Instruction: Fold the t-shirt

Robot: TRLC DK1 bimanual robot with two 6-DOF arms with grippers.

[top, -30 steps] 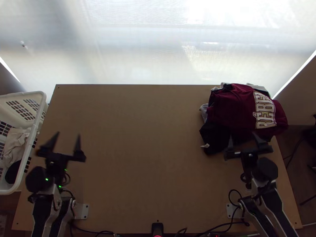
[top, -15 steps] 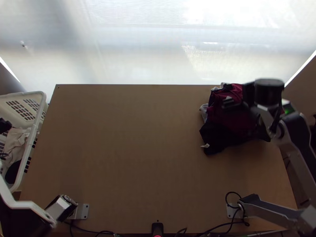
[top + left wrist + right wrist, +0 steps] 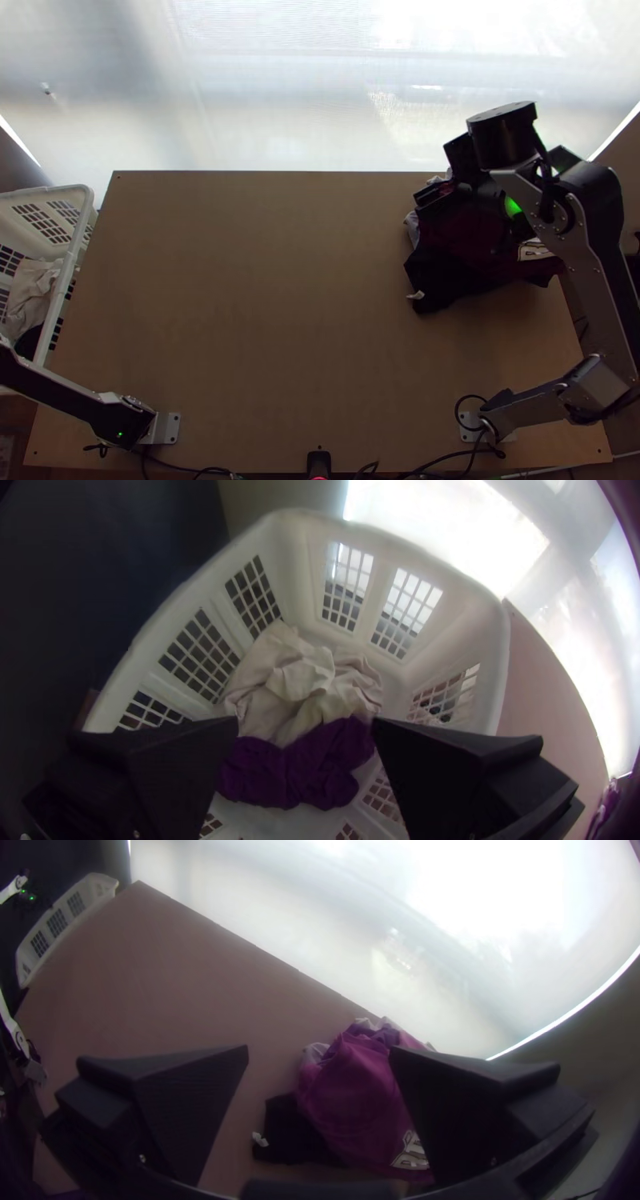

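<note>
In the top view, the right arm (image 3: 588,232) has swung from the near side of the table (image 3: 280,280) and now reaches over the heap at its far right corner. There the maroon t-shirt with pale block lettering (image 3: 460,240) lies bunched over a black garment (image 3: 432,284). The left arm (image 3: 64,394) has gone outward, towards the white plastic laundry basket with grid sides (image 3: 70,260). Folding has not begun; I take this as the approach to fetch a shirt.

In the left wrist view, the left gripper (image 3: 305,721) is spread wide over the basket, pinching nothing. Below it are crumpled cream cloth (image 3: 293,680) and a dark purple piece (image 3: 293,767).

In the right wrist view, the right gripper (image 3: 319,1049) is likewise spread and holds nothing, with the t-shirt beneath it. Next it probably needs to lower and pinch only the top layer; otherwise the black garment could come along.
</note>
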